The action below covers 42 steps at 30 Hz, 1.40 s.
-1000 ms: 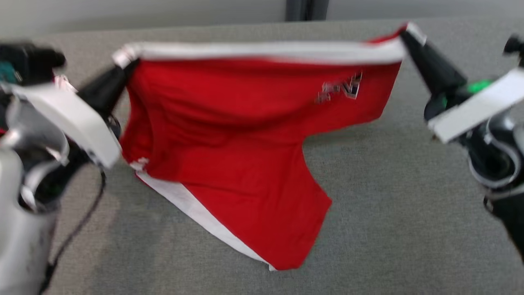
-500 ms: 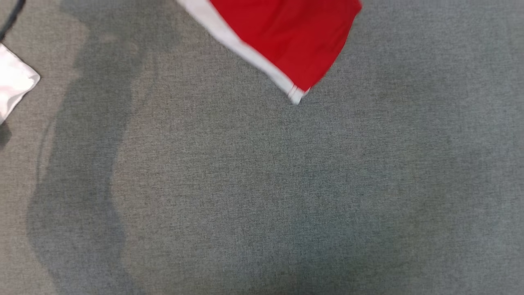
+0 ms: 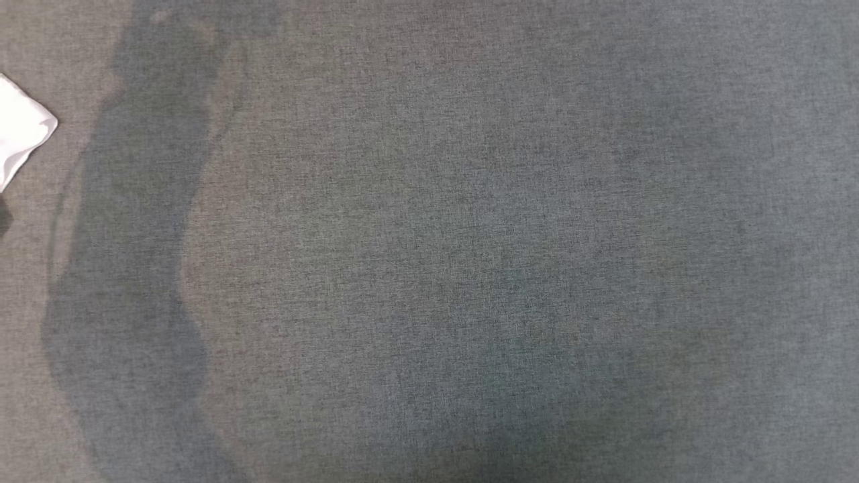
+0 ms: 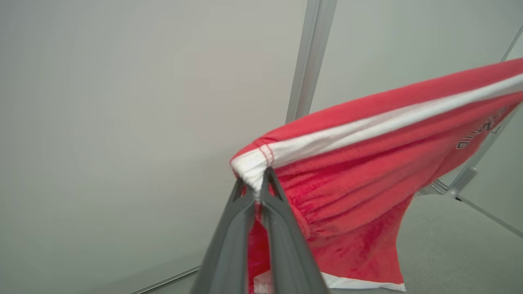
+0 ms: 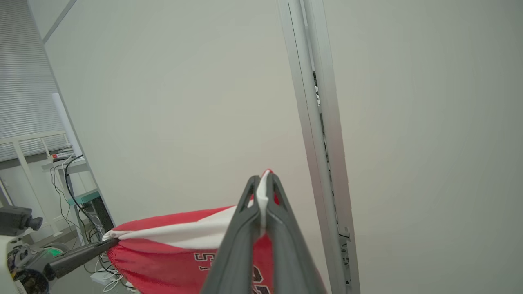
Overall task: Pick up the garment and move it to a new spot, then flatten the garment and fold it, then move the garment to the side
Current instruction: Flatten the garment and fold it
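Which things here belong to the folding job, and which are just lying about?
Job: red garment; left gripper and right gripper, jaws shut on its white band; grey table.
Lying about: white corner of another garment; shelf; metal post.

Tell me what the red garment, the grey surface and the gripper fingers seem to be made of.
Red garment: soft matte knit, likely sports jersey; it drapes and puckers finely at the gripped edge. Grey surface: matte woven cloth, upholstery-like; a fine flecked weave shows. Left gripper fingers: smooth dark grey, probably moulded plastic or rubber; which one is unclear.
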Motion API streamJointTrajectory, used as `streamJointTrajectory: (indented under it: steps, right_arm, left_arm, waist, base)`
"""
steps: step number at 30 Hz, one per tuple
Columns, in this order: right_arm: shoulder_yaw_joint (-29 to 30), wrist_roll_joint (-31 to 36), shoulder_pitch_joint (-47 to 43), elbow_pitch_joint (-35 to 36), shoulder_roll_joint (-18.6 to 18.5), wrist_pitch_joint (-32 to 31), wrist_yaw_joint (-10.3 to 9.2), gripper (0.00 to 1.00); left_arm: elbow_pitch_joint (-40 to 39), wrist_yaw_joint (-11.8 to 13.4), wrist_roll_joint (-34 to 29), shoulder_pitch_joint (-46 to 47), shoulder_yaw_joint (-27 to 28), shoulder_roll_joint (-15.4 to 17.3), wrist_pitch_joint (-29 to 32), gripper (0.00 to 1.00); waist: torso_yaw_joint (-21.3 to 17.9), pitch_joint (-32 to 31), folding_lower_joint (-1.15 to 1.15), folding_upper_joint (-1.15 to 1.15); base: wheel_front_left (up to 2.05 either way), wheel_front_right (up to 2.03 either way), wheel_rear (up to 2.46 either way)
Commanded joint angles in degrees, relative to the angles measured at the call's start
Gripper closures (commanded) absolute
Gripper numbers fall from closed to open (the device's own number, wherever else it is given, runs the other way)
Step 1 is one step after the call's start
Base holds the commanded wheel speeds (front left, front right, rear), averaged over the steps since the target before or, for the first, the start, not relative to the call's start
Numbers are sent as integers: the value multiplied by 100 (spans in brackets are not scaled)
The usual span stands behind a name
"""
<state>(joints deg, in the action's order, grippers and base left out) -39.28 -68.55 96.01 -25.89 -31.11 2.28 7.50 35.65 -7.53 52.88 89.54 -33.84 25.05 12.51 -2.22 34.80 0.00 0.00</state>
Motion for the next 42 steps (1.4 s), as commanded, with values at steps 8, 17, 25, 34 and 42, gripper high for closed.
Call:
streamJointTrajectory:
  steps: [8,17,25,34,42]
  right_arm:
    - [-945,-213,-1036,208,-507,-292,-1,100]
    - [-1766,-613,-2531,558,-771,-449,-2,100]
    - [-2424,-887,-3646,945,-1040,-780,-2,100]
    - [-2925,-1222,-4547,1297,-1296,-1388,-2,100]
    - [-3055,-1517,-5222,1809,-1661,-1750,-2,100]
  left_arm:
    - [-167,8,549,-1033,-1111,458,11,100]
    - [-403,8,1334,-2471,-1741,948,66,100]
    - [-800,11,1857,-3639,-2218,1323,528,100]
    - [-1883,143,2448,-4686,-2594,1848,1350,100]
    - [-3368,548,2783,-5549,-2887,2595,1743,100]
  waist:
    - [21,-495,0,0]
    - [-132,-1462,0,0]
    - [-249,-2125,0,0]
    - [-314,-2618,0,0]
    - [-325,-2784,0,0]
  base:
    - [0,0,0]
    - [0,0,0]
    - [0,0,0]
    - [0,0,0]
    - [0,0,0]
